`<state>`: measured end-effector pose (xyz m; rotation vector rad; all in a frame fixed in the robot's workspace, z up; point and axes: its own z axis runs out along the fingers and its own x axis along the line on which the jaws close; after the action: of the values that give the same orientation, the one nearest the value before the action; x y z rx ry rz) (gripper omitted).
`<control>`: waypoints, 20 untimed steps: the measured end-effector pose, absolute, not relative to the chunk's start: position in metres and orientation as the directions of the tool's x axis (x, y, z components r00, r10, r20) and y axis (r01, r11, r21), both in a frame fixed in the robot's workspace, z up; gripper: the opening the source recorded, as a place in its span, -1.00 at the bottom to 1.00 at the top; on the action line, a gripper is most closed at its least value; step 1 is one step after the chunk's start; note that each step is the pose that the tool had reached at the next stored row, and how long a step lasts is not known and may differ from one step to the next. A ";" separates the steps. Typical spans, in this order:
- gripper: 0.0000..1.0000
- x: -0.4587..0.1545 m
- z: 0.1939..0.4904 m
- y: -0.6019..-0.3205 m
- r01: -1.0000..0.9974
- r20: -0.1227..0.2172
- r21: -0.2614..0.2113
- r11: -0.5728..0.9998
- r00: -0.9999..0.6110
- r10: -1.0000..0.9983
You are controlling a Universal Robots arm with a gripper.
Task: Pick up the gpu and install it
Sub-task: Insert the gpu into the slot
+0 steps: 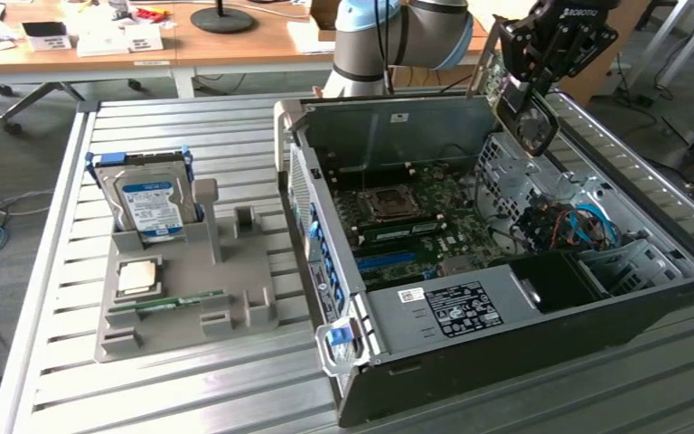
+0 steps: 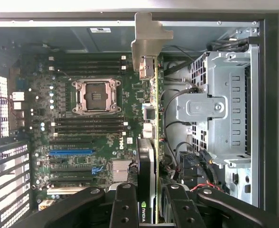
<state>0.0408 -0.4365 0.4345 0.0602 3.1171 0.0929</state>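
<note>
Clenching the gpu [image 2: 156, 118] edge-on by its near end, with the gripper [image 2: 151, 202] closed across board and black cooler [image 2: 145, 159]. Holds it in the air above the open case [image 1: 504, 353], touching nothing, with the silver bracket [image 2: 149, 38] at the far end. Looks down past the card onto the motherboard [image 2: 106, 137], with the socket [image 2: 96, 96] to one side and the drive cage [image 2: 220, 104] to the other. Not seated yet, by the look of it; cannot tell the slot directly beneath. Likely troubles: missing the slot through a small skew, being gripped at one end only and probably free to pivot under load; jamming the bracket against the case's rear wall before reaching the board; snagging the cables [image 1: 582, 221] beside the cage; pressing down off-line and bending the connector edge or scraping board parts. Could also slip in the grip, given a hold partly on the cooler. Farther out, toward the exterior view's left, leaves the hard drive [image 1: 152, 203] standing in its grey holder [image 1: 220, 298] on the slatted table [image 1: 142, 398], well apart from all this.
</note>
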 end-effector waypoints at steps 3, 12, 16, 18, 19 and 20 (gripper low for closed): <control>-0.46 0.041 0.435 -0.436 0.038 -0.021 0.060 0.997 -0.999 0.039; -0.46 0.041 0.434 -0.436 0.035 -0.021 0.060 0.998 -0.999 0.037; -0.46 0.041 0.434 -0.436 0.022 -0.021 0.060 0.998 -0.999 0.023; -0.46 0.041 0.435 -0.436 0.018 -0.021 0.060 0.998 -1.000 0.020; -0.46 0.041 0.435 -0.436 0.016 -0.021 0.060 0.998 -1.000 0.017; -0.46 0.041 0.434 -0.436 0.012 -0.021 0.060 0.998 -1.000 0.013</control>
<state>0.0408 -0.4365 0.4345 0.0196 3.1184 0.0934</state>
